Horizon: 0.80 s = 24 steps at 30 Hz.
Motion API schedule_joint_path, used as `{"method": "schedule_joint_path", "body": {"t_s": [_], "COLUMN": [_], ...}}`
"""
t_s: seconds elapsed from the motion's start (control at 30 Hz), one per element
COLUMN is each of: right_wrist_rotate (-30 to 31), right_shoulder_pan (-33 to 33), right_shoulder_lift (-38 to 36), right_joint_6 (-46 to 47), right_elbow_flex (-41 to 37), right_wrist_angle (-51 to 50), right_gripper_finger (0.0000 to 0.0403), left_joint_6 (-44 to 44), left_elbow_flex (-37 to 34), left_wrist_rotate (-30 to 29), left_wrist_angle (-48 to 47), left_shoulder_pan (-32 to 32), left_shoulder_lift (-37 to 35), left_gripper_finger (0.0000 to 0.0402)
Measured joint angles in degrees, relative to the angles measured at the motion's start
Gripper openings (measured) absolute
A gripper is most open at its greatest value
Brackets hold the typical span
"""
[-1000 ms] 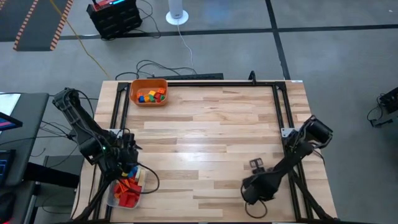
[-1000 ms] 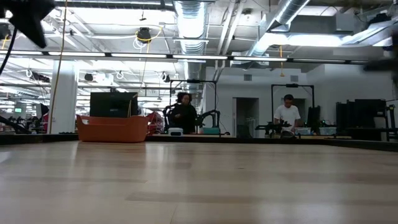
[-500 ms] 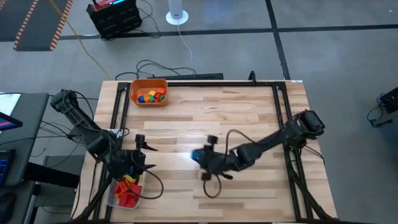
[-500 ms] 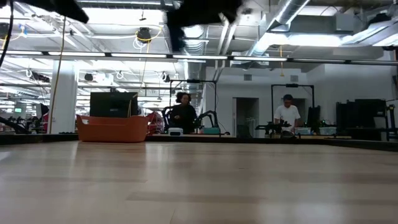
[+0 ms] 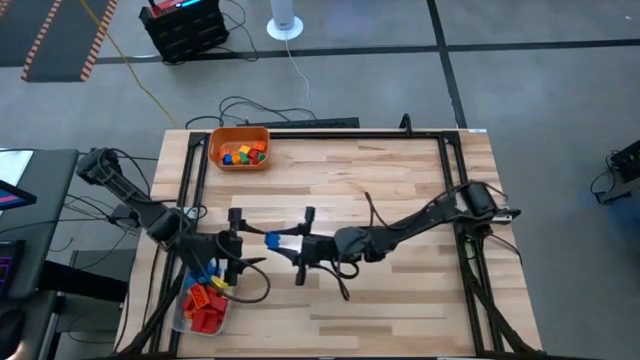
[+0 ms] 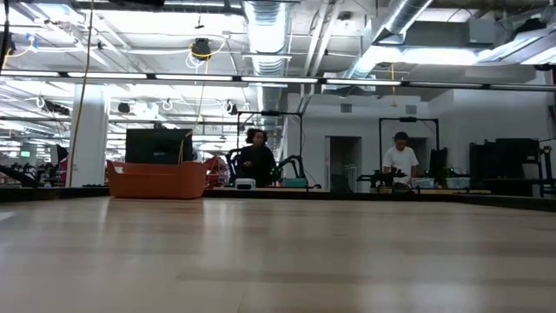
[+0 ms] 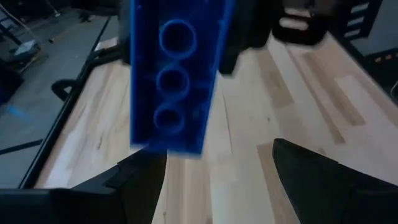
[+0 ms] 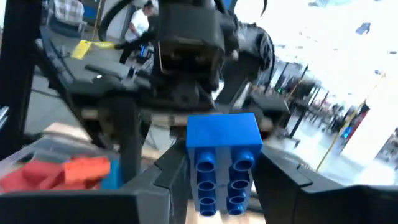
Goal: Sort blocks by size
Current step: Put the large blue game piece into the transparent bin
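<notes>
A long blue block [image 5: 271,240] hangs over the table's left middle, with my right gripper [image 5: 287,243] shut on it. The right wrist view shows its studs [image 8: 224,177]; the left wrist view shows its hollow underside [image 7: 176,74]. My left gripper [image 5: 240,243] stands open just left of the block, facing it, with its fingers [image 7: 314,177] short of the block. More blocks, mostly red and orange, lie in the clear tub [image 5: 205,305]. Small blocks lie in the orange bin [image 5: 240,147]. My right gripper pinches the blue block between its two fingers [image 8: 165,177], one on each long narrow side [image 8: 200,174]. The fingers come about level from the table's right. The block stands roughly on end, clear of the table, studs toward my right wrist and underside toward my left gripper.
The orange bin [image 6: 156,180] sits at the far left corner and the clear tub [image 8: 56,171] at the near left edge, below my left arm. Black rails [image 5: 450,180] frame the table. People [image 6: 401,161] stand in the room far behind.
My right gripper has swept from the table's near right toward the left, rising and tipping from pointing down to level, and carries the blue block. My left gripper has risen and turned toward the table's right, facing the block.
</notes>
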Motion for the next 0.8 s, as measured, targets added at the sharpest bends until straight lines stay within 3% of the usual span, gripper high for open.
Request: {"method": "schedule_joint_path", "body": {"t_s": [0.23, 0.53, 0.8], "right_wrist_rotate": [-2.6, -3.7, -3.7], "right_shoulder_pan": [-0.6, -1.4, -0.8], "right_shoulder_lift": [6.2, 10.3, 7.8], "right_joint_6": [-3.0, -1.3, 0.6], "right_elbow_flex": [9.2, 14.3, 14.4], "right_wrist_angle": [0.0, -0.6, -6.4], "right_gripper_finger": [0.0169, 0.0202, 0.0228], "left_joint_6": [3.9, 7.8, 3.0], "left_elbow_flex": [0.0, 0.0, 0.1], "left_wrist_rotate": [2.9, 1.3, 0.9], "left_wrist_angle": [4.4, 4.7, -1.6], "left_shoulder_pan": [2.1, 1.9, -0.1], "left_shoulder_lift": [0.0, -0.1, -4.4], "left_gripper_finger": [0.0274, 0.0115, 0.0114]}}
